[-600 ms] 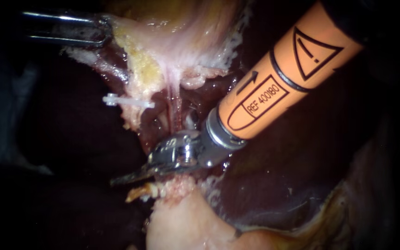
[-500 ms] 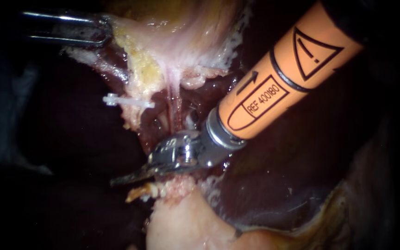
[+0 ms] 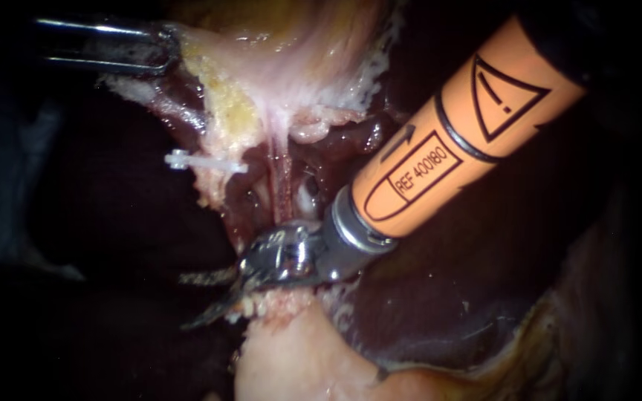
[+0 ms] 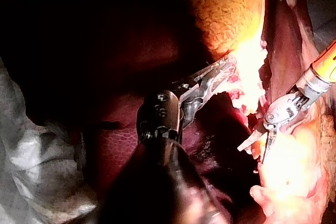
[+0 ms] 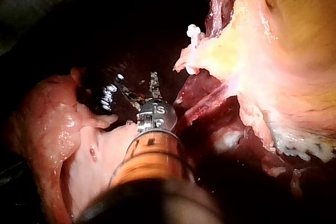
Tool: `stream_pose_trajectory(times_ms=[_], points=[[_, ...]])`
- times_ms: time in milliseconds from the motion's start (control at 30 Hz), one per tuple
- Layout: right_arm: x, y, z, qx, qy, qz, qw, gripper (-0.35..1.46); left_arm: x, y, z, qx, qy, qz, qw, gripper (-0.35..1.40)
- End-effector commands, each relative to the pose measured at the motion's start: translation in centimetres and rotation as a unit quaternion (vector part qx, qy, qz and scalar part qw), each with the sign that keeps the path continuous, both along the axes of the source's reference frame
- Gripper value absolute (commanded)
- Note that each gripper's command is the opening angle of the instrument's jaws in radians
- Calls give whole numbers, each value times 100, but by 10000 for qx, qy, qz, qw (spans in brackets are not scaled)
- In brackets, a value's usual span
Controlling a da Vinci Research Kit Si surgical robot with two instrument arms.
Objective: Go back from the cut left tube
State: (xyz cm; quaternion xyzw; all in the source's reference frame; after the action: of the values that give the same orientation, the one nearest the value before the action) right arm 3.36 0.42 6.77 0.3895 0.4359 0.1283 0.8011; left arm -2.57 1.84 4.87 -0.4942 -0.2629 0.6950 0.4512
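In the endoscope view, the right instrument (image 3: pixel 206 295) lies below the clip (image 3: pixel 202 162), its jaws narrowly parted and holding nothing. A thin pink tube (image 3: pixel 281 182) runs just right of the clip, down to that instrument's wrist. Up and left of the clip, the left instrument (image 3: pixel 163 49) has its jaws clamped on the gallbladder (image 3: pixel 291 67) edge.

In the left wrist view, the left instrument (image 4: pixel 220 74) grips pale gallbladder (image 4: pixel 231 14) tissue, and the right instrument (image 4: pixel 257 142) gapes nearby.

In the right wrist view, the right instrument (image 5: pixel 137 87) has its parted jaws short of the clip (image 5: pixel 193 38), not touching it.

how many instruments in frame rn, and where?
2. The left instrument is at upper left, jaws shut on pale tissue. The right instrument, orange-shafted, comes from upper right, jaws open below the tube. No others show.
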Motion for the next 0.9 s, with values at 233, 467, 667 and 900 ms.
stream_pose_trajectory(times_ms=[233,467,667,900], points=[[-1,-2,-3,-33,-12,43,10000,128,0,0,0,-3,-2,3,10000,-35],[-13,-7,-13,-748,-221,730,9943,143,0,0,0,-3,-2,3,10000,-35],[-44,-6,-38,-1466,-317,956,9841,143,2,1,1,-3,-4,7,10000,-35],[-105,13,-67,-1970,-411,1012,9743,143,3,0,1,-3,-6,9,10000,-35]])
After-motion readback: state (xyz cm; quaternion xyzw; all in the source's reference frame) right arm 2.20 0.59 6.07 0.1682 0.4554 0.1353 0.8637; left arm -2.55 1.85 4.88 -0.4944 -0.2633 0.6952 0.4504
